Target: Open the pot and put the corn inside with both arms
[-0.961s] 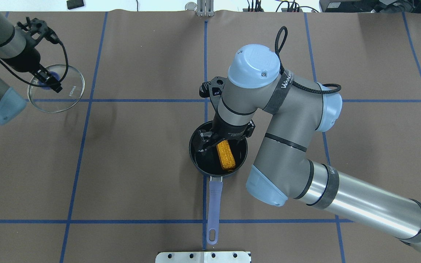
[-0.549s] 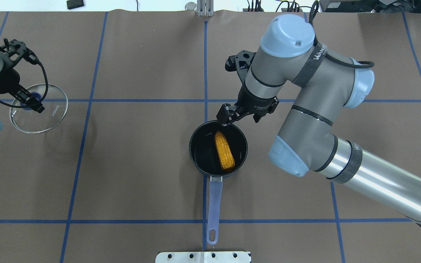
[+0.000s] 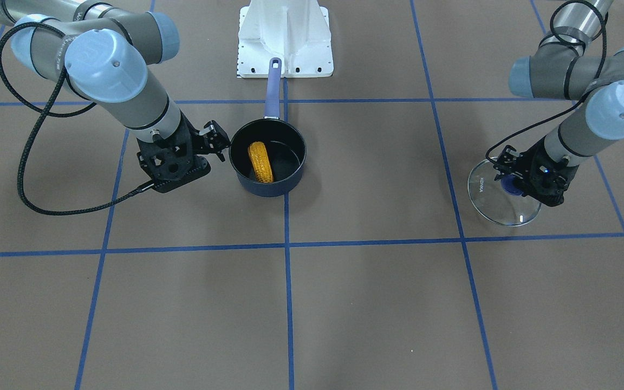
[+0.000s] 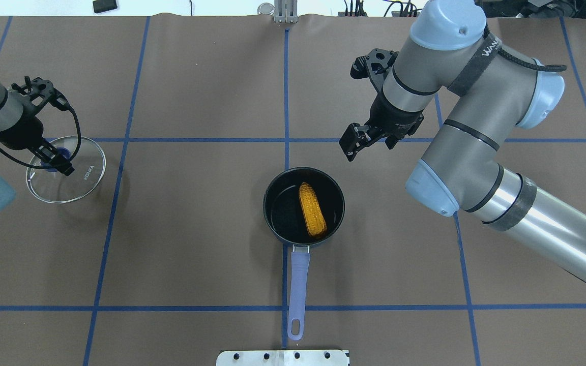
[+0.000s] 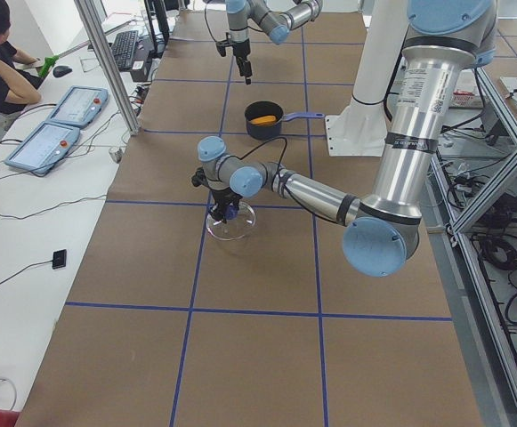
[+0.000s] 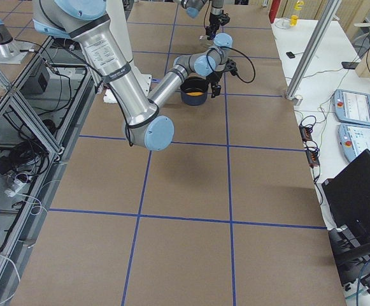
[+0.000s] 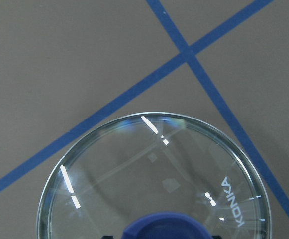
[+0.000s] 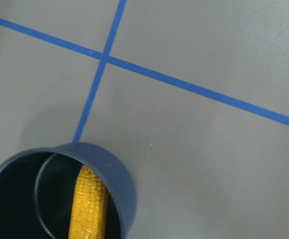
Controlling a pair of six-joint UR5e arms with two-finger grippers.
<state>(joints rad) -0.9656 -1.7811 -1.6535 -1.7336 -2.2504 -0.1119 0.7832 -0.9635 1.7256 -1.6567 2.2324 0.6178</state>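
Observation:
The orange-yellow corn point(image 4: 312, 217) lies inside the open dark blue pot point(image 4: 268, 203) at the table's middle; it also shows in the front view point(image 3: 260, 161) and the right wrist view point(image 8: 89, 204). My right gripper point(image 4: 351, 145) is open and empty, above the table behind and to the right of the pot. My left gripper point(image 4: 51, 160) is shut on the blue knob point(image 7: 169, 226) of the glass lid point(image 4: 87, 173) at the far left, low over the table. I cannot tell whether the lid touches the table.
The pot's lavender handle point(image 4: 298, 290) points toward the robot's base plate point(image 4: 283, 357). Blue tape lines cross the brown table cover. A black cable point(image 3: 25, 162) loops from the right wrist. An operator and tablets are off the table's far side in the left view.
My right gripper moved back and to the right. My left gripper carried the lid nearer.

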